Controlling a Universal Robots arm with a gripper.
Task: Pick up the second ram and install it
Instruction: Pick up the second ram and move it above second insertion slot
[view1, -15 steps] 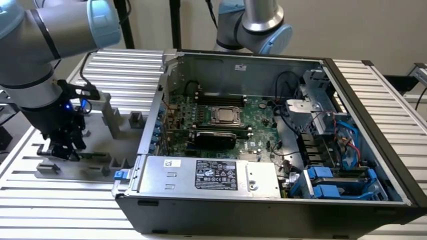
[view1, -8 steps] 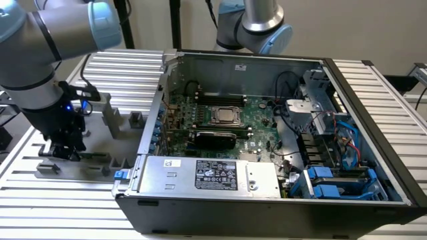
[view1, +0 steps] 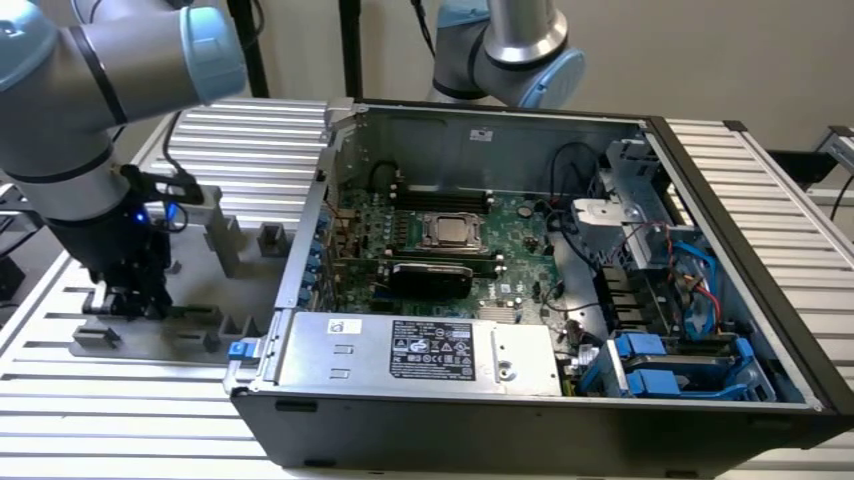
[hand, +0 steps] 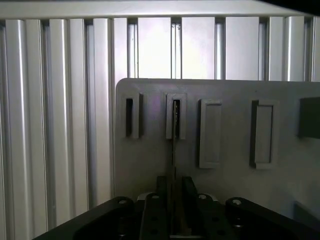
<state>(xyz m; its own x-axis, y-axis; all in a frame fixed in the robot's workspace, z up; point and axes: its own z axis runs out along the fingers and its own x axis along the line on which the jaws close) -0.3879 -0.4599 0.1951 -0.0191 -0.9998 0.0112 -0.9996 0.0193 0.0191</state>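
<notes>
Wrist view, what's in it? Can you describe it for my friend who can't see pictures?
A thin ram stick, seen edge-on, has its far end in a slotted holder on a grey plate, and the robot's dark gripper sits at its near end. More grey holder blocks line the plate, which lies on a ribbed metal table.

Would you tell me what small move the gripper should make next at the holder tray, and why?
Probably close the gripper on the second ram. The stick stands edge-on in its grey holder slot and runs between the jaws, which appear to sit apart on either side of it, so it looks straddled but not yet clamped.
</notes>
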